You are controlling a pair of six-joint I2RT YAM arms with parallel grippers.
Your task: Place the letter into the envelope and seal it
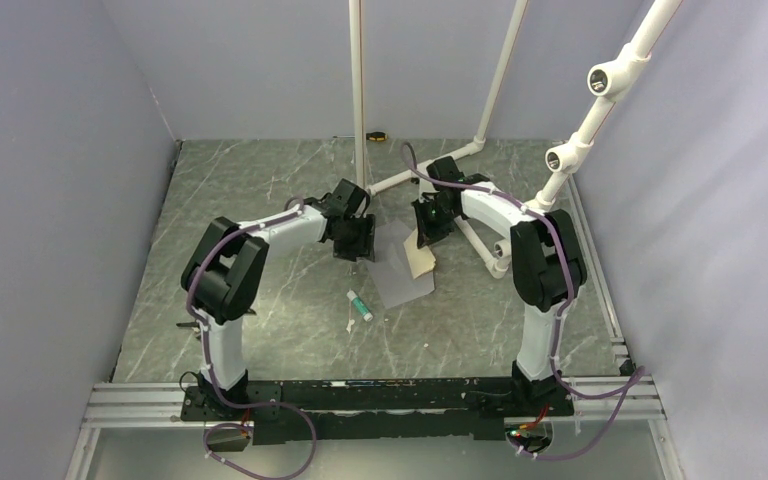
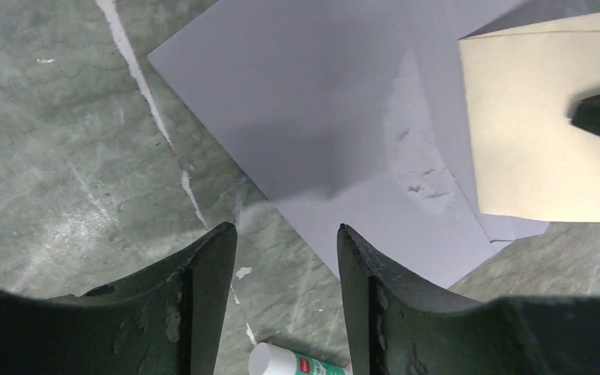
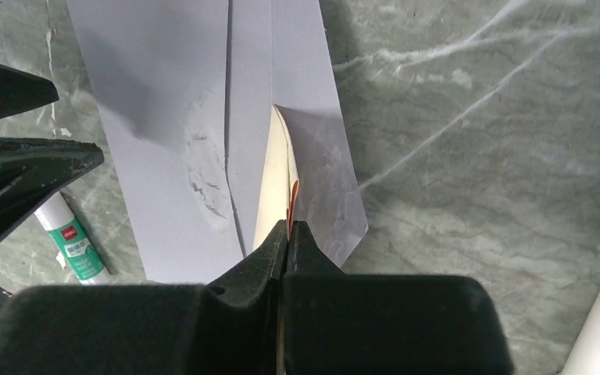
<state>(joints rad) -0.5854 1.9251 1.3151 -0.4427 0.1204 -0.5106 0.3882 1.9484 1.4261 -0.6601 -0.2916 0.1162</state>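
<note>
The grey envelope [image 1: 397, 280] [image 2: 320, 117] [image 3: 164, 117] lies flat on the marbled table. The tan letter [image 1: 422, 262] [image 2: 531, 141] [image 3: 272, 195] rests tilted over the envelope's right part, its far end uncovered. My right gripper [image 1: 422, 238] [image 3: 289, 224] is shut on the letter's near edge. My left gripper [image 1: 355, 248] [image 2: 287, 228] hovers open at the envelope's left edge with nothing between its fingers; the table and a corner of the envelope show in the gap.
A green-and-white glue stick [image 1: 360, 305] [image 2: 297, 364] [image 3: 70, 238] lies just in front of the envelope. White pipes [image 1: 440, 165] stand and lie behind and right of the right gripper. A small yellow-handled tool [image 1: 374, 135] lies at the back wall.
</note>
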